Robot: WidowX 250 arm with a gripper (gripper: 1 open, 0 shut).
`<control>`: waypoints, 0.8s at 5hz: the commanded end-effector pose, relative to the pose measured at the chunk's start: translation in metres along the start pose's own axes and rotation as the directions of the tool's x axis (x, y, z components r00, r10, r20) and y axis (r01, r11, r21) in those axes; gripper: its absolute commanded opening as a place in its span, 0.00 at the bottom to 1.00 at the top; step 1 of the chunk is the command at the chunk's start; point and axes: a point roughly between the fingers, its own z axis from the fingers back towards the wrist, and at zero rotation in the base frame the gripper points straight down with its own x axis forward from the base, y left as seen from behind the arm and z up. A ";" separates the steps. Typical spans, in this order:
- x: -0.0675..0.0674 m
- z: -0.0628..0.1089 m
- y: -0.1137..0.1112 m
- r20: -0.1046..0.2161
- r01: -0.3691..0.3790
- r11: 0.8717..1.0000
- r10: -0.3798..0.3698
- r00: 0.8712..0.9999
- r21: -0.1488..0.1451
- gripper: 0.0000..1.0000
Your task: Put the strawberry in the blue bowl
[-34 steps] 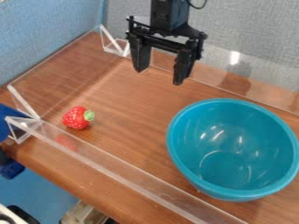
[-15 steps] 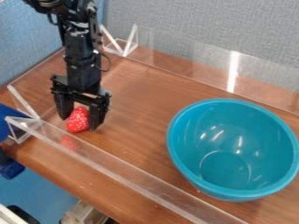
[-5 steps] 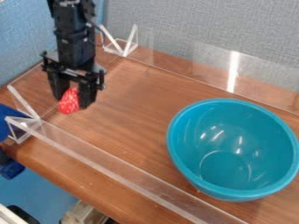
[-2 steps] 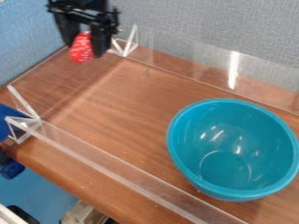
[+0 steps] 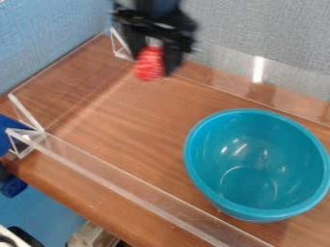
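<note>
My gripper (image 5: 154, 60) hangs in the air over the back middle of the table, shut on the small red strawberry (image 5: 153, 64), which shows between its dark fingers. The picture of the gripper is blurred by motion. The large teal-blue bowl (image 5: 256, 161) sits on the wooden table at the right front, with nothing inside it. The strawberry is well left of and behind the bowl, high above the tabletop.
A low clear plastic wall (image 5: 103, 178) runs along the table's front and left edges, with another clear panel (image 5: 258, 69) along the back. Clear triangular brackets stand at the left corner (image 5: 23, 135) and behind the gripper. A grey backdrop rises behind.
The gripper lifted the strawberry off the table at the left, then carried it up and to the right, toward the bowl's side. The bowl has not moved.
</note>
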 end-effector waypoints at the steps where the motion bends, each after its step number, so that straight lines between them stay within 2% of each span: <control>1: 0.027 0.013 -0.025 0.067 0.040 0.999 -0.040 0.997 -0.001 0.00; 3: 0.017 0.001 0.045 0.027 -0.091 0.995 0.090 0.996 0.030 0.00; 4: 0.031 0.001 0.018 0.038 -0.037 0.999 0.037 0.999 0.012 0.00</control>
